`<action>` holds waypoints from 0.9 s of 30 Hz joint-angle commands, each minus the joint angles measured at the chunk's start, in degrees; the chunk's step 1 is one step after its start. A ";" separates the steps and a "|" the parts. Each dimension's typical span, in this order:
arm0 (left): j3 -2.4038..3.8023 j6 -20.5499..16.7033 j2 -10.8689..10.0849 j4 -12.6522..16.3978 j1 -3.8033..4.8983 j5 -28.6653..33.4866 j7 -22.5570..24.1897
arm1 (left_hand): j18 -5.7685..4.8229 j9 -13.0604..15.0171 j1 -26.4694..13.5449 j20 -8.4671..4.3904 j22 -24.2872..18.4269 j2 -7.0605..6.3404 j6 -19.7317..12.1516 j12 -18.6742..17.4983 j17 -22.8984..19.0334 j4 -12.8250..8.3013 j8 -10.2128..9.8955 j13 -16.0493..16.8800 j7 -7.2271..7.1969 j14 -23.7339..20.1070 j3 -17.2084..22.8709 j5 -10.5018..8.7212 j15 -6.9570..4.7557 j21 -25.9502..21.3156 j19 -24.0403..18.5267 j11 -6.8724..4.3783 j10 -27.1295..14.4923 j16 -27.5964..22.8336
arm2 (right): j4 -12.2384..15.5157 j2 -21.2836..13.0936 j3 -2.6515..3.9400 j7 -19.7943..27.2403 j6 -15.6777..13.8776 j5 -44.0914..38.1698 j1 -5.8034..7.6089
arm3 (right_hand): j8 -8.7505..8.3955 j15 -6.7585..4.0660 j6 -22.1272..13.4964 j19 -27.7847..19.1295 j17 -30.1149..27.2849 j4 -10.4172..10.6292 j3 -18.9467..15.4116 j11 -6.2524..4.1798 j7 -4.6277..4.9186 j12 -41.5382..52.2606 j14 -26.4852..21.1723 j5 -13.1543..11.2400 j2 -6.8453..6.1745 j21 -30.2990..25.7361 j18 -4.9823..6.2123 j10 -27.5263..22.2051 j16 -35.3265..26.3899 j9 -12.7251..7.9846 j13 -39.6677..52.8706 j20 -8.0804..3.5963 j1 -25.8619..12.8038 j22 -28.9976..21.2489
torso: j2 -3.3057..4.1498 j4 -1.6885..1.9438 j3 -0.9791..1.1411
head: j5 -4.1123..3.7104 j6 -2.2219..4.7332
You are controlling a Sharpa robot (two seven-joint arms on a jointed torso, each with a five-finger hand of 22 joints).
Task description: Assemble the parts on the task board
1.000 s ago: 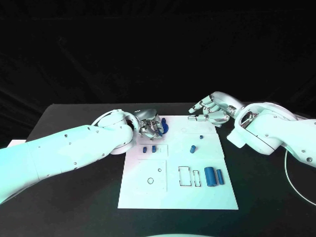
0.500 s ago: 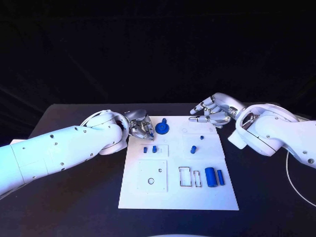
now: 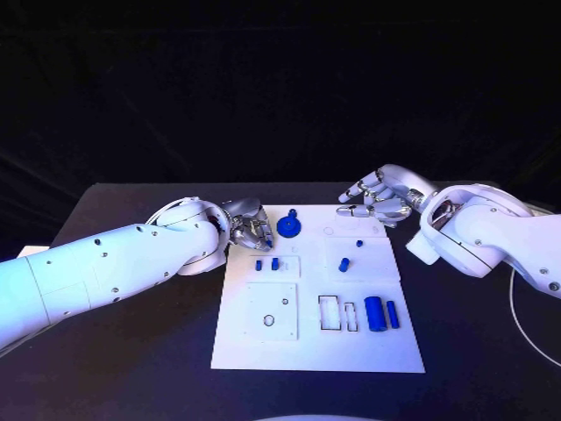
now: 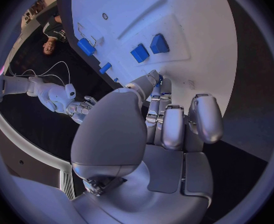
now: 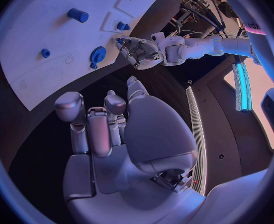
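black table [image 3: 129,351] — white task board [image 3: 262,346] lying flat on it

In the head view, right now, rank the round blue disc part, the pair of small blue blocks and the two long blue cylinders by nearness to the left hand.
1. Round blue disc part: beside the left hand, at the board's far end.
2. Pair of small blue blocks: just nearer the robot than the hand.
3. Two long blue cylinders: across the task board, right side.
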 commanded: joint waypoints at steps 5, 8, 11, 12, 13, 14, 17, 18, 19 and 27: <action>-0.06 1.42 0.48 -0.34 -0.10 0.41 -0.21 | -0.98 0.09 -0.52 -0.12 4.01 -0.02 0.21 -0.29 -0.06 0.07 -0.27 0.07 -0.11 0.86 0.33 -0.30 -0.17 0.08 0.35 0.12 0.45 -0.29 | 0.05 0.07 0.00 0.41 0.74 -0.18 -0.04 | 0.39 -0.40 -0.18 -0.38 0.05 0.21 -0.14 -0.27 0.01 0.15 2.70 0.30 0.53 -0.21 0.30 0.06 -0.25 0.05 -0.02 0.04 0.03 -0.05 | 0.03 -0.05 0.03 | 0.03 -0.08; -0.10 1.43 0.75 -0.57 -0.17 0.41 -0.26 | -0.96 0.07 -0.49 -0.12 3.98 -0.01 0.20 -0.39 -0.11 0.01 -0.32 0.07 -0.12 0.84 0.42 -0.30 -0.18 0.01 0.32 0.12 0.45 -0.33 | 0.06 0.08 0.00 0.42 0.75 -0.18 -0.04 | 0.39 -0.40 -0.18 -0.38 0.05 0.21 -0.14 -0.27 0.01 0.15 2.70 0.30 0.53 -0.21 0.30 0.06 -0.25 0.05 -0.02 0.04 0.03 -0.05 | 0.03 -0.07 0.02 | 0.01 -0.08; -0.13 1.34 1.09 -0.96 -0.26 0.41 -0.31 | -0.95 0.05 -0.46 -0.12 3.96 0.01 0.19 -0.46 -0.10 -0.04 -0.36 0.07 -0.13 0.83 0.51 -0.29 -0.18 -0.05 0.29 0.11 0.46 -0.32 | 0.08 0.08 0.00 0.43 0.76 -0.18 -0.04 | 0.39 -0.40 -0.18 -0.38 0.05 0.21 -0.14 -0.27 0.01 0.15 2.70 0.30 0.53 -0.21 0.30 0.06 -0.25 0.05 -0.02 0.04 0.03 -0.05 | 0.02 -0.07 0.00 | 0.01 -0.08; -0.14 1.28 1.20 -1.11 -0.30 0.39 -0.31 | -0.95 0.04 -0.44 -0.12 3.97 0.03 0.19 -0.49 -0.14 -0.06 -0.38 0.07 -0.12 0.81 0.56 -0.28 -0.18 -0.05 0.28 0.11 0.46 -0.34 | 0.09 0.08 0.00 0.43 0.76 -0.18 -0.04 | 0.39 -0.40 -0.18 -0.38 0.05 0.21 -0.14 -0.27 0.01 0.15 2.70 0.30 0.53 -0.21 0.30 0.06 -0.25 0.05 -0.02 0.04 0.03 -0.05 | 0.03 -0.07 0.00 | 0.03 -0.10; -0.15 1.21 1.30 -1.25 -0.34 0.36 -0.31 | -0.95 0.03 -0.42 -0.12 3.98 0.05 0.19 -0.52 -0.17 -0.09 -0.39 0.08 -0.12 0.80 0.60 -0.28 -0.19 -0.05 0.28 0.11 0.47 -0.36 | 0.09 0.08 0.00 0.43 0.77 -0.18 -0.04 | 0.39 -0.40 -0.18 -0.38 0.05 0.21 -0.14 -0.27 0.01 0.15 2.70 0.30 0.53 -0.21 0.30 0.06 -0.25 0.05 -0.02 0.04 0.03 -0.05 | 0.02 -0.06 0.01 | 0.02 -0.11; -0.15 1.17 1.37 -1.36 -0.36 0.34 -0.30 | -0.95 0.02 -0.40 -0.13 3.98 0.07 0.20 -0.55 -0.17 -0.12 -0.41 0.08 -0.12 0.80 0.66 -0.28 -0.19 -0.06 0.27 0.11 0.48 -0.36 | 0.09 0.08 0.00 0.43 0.77 -0.18 -0.04 | 0.39 -0.40 -0.18 -0.38 0.05 0.21 -0.14 -0.27 0.01 0.15 2.70 0.30 0.53 -0.21 0.30 0.06 -0.25 0.05 -0.02 0.04 0.03 -0.05 | 0.03 -0.07 0.02 | 0.00 -0.10; -0.16 1.02 1.59 -1.70 -0.45 0.24 -0.29 | -0.95 0.02 -0.38 -0.13 3.98 0.09 0.20 -0.58 -0.17 -0.14 -0.42 0.09 -0.12 0.80 0.70 -0.27 -0.19 -0.06 0.27 0.11 0.49 -0.36 | 0.09 0.08 0.00 0.43 0.80 -0.18 -0.04 | 0.39 -0.40 -0.18 -0.38 0.05 0.21 -0.14 -0.27 0.01 0.15 2.70 0.30 0.53 -0.21 0.30 0.06 -0.25 0.05 -0.02 0.04 0.03 -0.05 | 0.02 -0.06 0.02 | -0.09 -0.12; -0.16 0.99 1.64 -1.77 -0.47 0.21 -0.29 | -0.95 0.02 -0.38 -0.13 3.98 0.09 0.20 -0.58 -0.17 -0.14 -0.42 0.09 -0.12 0.80 0.70 -0.27 -0.19 -0.06 0.27 0.11 0.49 -0.36 | 0.09 0.09 0.00 0.43 0.81 -0.18 -0.04 | 0.39 -0.40 -0.18 -0.38 0.05 0.21 -0.14 -0.27 0.01 0.15 2.70 0.30 0.53 -0.21 0.30 0.06 -0.25 0.05 -0.02 0.04 0.03 -0.05 | 0.01 -0.06 0.04 | -0.09 -0.12; -0.16 0.97 1.69 -1.84 -0.48 0.18 -0.30 | -0.95 0.01 -0.35 -0.13 4.00 0.11 0.21 -0.61 -0.20 -0.17 -0.44 0.09 -0.12 0.79 0.75 -0.27 -0.19 -0.05 0.27 0.10 0.51 -0.37 | 0.08 0.09 0.00 0.43 0.83 -0.18 -0.04 | 0.39 -0.40 -0.18 -0.38 0.05 0.21 -0.14 -0.27 0.01 0.15 2.70 0.30 0.53 -0.21 0.30 0.06 -0.25 0.05 -0.02 0.04 0.03 -0.05 | 0.01 -0.04 0.03 | -0.12 -0.13; -0.16 1.31 1.97 -2.00 -0.51 0.09 -0.73 | -0.94 -0.01 -0.31 -0.13 3.98 0.14 0.23 -0.67 -0.20 -0.25 -0.47 0.11 -0.11 0.78 0.86 -0.27 -0.19 -0.09 0.24 0.11 0.55 -0.37 | 0.04 0.14 0.00 0.40 1.03 -0.17 -0.04 | 0.39 -0.40 -0.18 -0.38 0.05 0.21 -0.14 -0.27 0.01 0.15 2.70 0.30 0.53 -0.21 0.30 0.06 -0.25 0.05 -0.02 0.04 0.03 -0.05 | 0.03 -0.05 0.04 | -0.07 -0.22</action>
